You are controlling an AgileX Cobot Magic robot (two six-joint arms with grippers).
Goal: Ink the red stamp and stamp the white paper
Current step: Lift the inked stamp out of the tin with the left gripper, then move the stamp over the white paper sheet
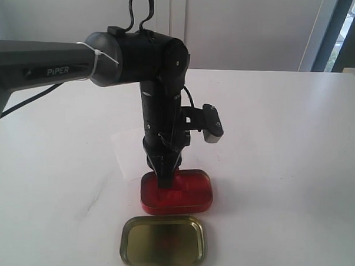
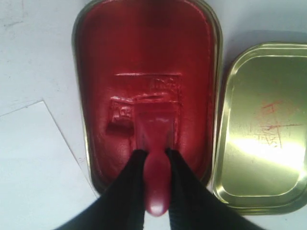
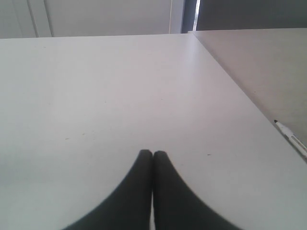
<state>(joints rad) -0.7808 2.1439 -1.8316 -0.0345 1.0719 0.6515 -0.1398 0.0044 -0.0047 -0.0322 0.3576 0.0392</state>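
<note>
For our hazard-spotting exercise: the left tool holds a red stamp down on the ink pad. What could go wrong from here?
1. The left tool pinches the stamp only by its thin handle, so it may tilt or slip when lifted.
2. The ink pad is already dented, so inking could be patchy.
3. The paper lies right beside the tin; a dragged tin might shift it.

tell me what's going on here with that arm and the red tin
The left gripper is shut on the red stamp, holding it by the handle with its base down on the ink pad in the open red tin. The tin's gold lid lies beside it, and the white paper waits on the tin's other side. The right gripper is shut and idle over the bare table.
</note>
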